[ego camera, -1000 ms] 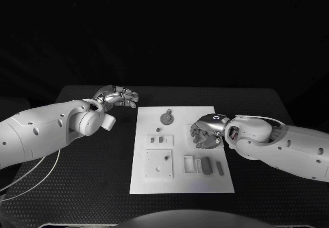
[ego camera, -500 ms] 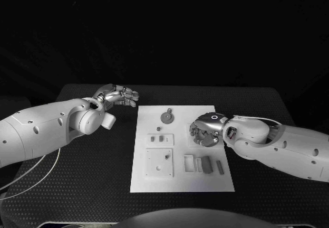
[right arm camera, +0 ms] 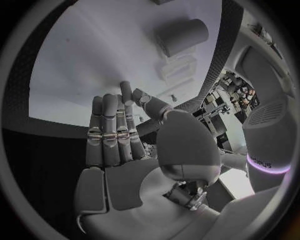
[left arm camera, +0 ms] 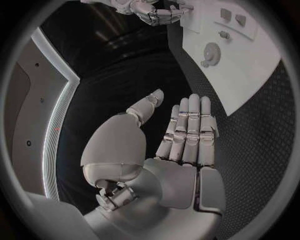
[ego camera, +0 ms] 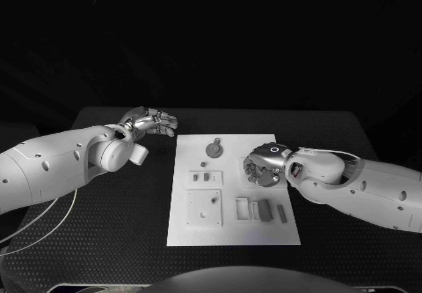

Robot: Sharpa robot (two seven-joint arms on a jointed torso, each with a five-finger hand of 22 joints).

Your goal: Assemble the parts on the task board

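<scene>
The white task board (ego camera: 233, 235) lies in the middle of the table. On it are a round grey part (ego camera: 214, 148), a small peg (ego camera: 203, 165), a square plate (ego camera: 203, 209) and grey bars (ego camera: 262, 211) near the front right. My right hand (ego camera: 262, 171) hovers over the board's right half, its fingers pointing down at the board and a small grey peg between them and the thumb. In the right wrist view the fingers (right arm camera: 109, 135) are straight over the board (right arm camera: 81, 65), with a dark grey block (right arm camera: 181, 36) beyond. My left hand (ego camera: 151, 122) is open, off the board's far left corner.
Black table (ego camera: 114, 213) surrounds the board on every side. The left wrist view shows the left hand (left arm camera: 187, 135) with straight fingers, the board (left arm camera: 256, 75) with its round part (left arm camera: 212, 51), and the right hand (left arm camera: 156, 11) farther off.
My right hand has drifted slightly to the left and its fingers have drawn together. The left hand has hardly moved.
</scene>
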